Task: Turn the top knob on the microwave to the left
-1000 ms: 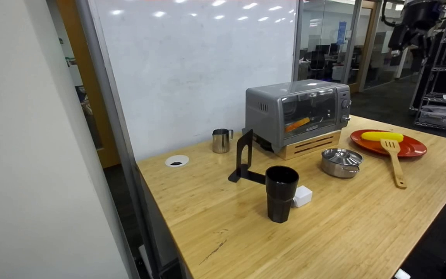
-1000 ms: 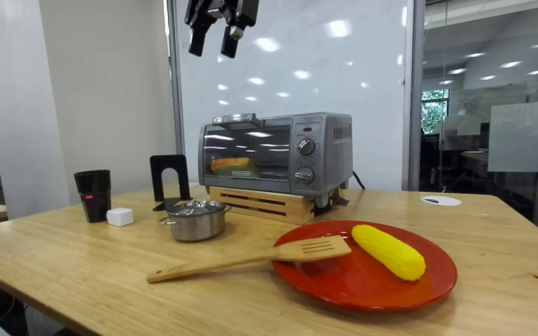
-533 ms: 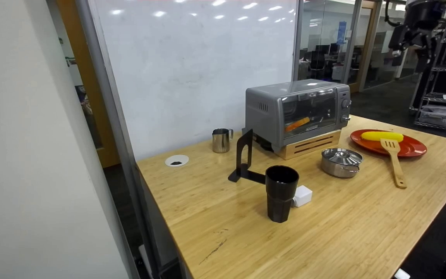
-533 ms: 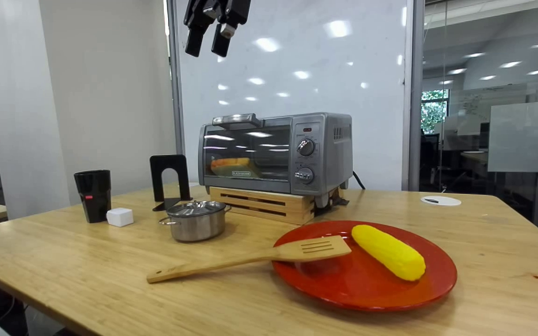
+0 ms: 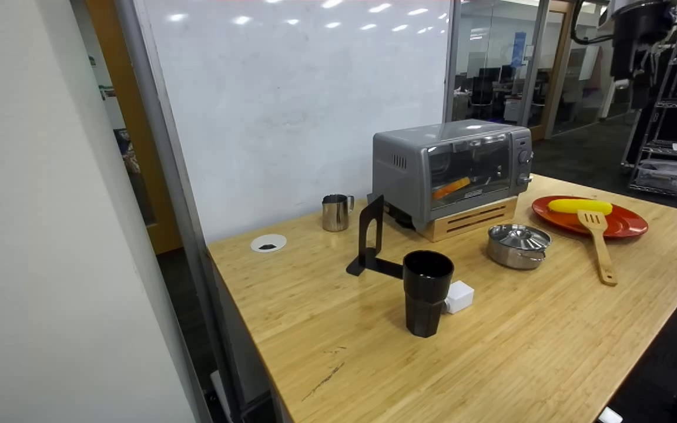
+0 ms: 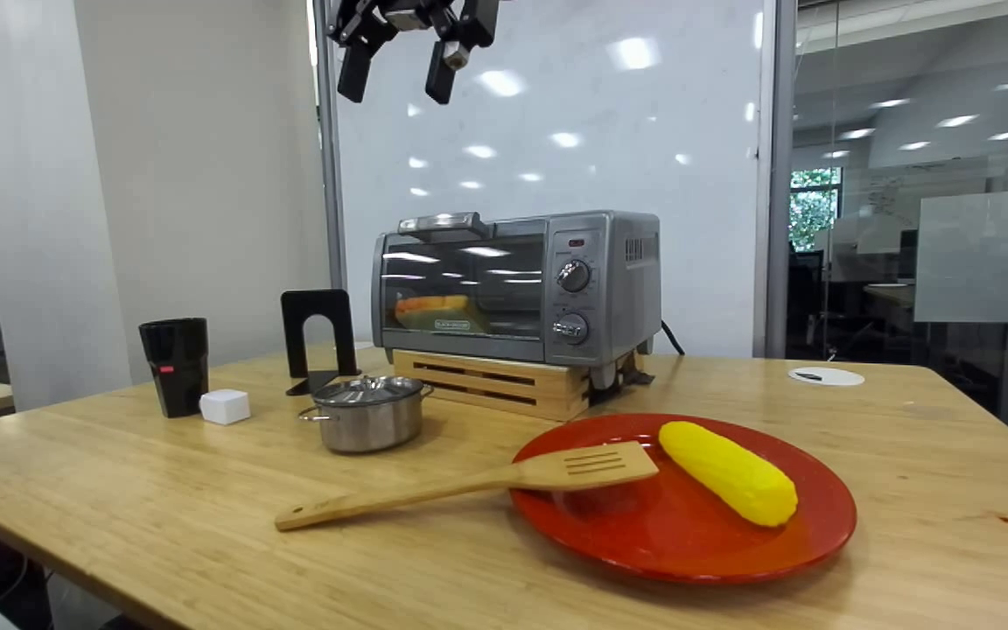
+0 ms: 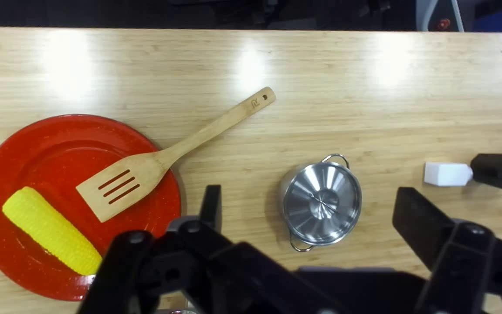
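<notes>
The microwave is a silver-grey toaster oven (image 6: 631,302) with a dark glass front and something orange inside, raised on a slatted wooden stand; it also shows in an exterior view (image 5: 400,167). Its top knob (image 6: 573,276) is round with a chrome grip, above a similar lower knob (image 6: 570,328). My gripper (image 6: 395,94) is open and empty, high above the table, higher up than the oven in that exterior view. It also shows in an exterior view (image 5: 632,91). In the wrist view my gripper (image 7: 310,196) points down over the table; the knobs are out of view there.
A lidded steel pot (image 7: 323,205) lies below my fingers. A red plate (image 6: 609,542) holds yellow corn (image 6: 727,472), and a wooden spatula (image 6: 434,492) rests on its rim. A black cup (image 6: 176,367), white block (image 6: 225,407), black bookend (image 6: 320,302) and steel pitcher (image 5: 335,213) stand around.
My gripper has turned high above the table. In an exterior view its fingertips now show farther apart. The oven, its knobs and the table objects have not moved.
</notes>
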Controlling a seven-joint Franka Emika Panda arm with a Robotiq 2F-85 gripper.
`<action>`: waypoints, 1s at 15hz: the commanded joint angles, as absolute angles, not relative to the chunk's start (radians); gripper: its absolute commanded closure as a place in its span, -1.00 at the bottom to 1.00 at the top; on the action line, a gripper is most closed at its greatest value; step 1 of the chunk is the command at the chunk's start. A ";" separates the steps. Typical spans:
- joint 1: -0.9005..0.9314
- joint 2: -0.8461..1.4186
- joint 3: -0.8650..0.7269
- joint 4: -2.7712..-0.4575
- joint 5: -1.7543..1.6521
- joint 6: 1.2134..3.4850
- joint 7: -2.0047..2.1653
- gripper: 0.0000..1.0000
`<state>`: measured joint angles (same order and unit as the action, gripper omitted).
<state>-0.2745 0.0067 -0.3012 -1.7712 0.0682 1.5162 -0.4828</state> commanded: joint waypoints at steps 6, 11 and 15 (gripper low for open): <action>-0.287 -0.011 -0.304 -1.784 0.073 1.612 -0.216 -1.00; -0.279 -0.123 -0.295 -1.930 0.091 1.717 0.001 -1.00; -0.277 -0.183 -0.292 -2.015 0.064 1.809 -0.001 -1.00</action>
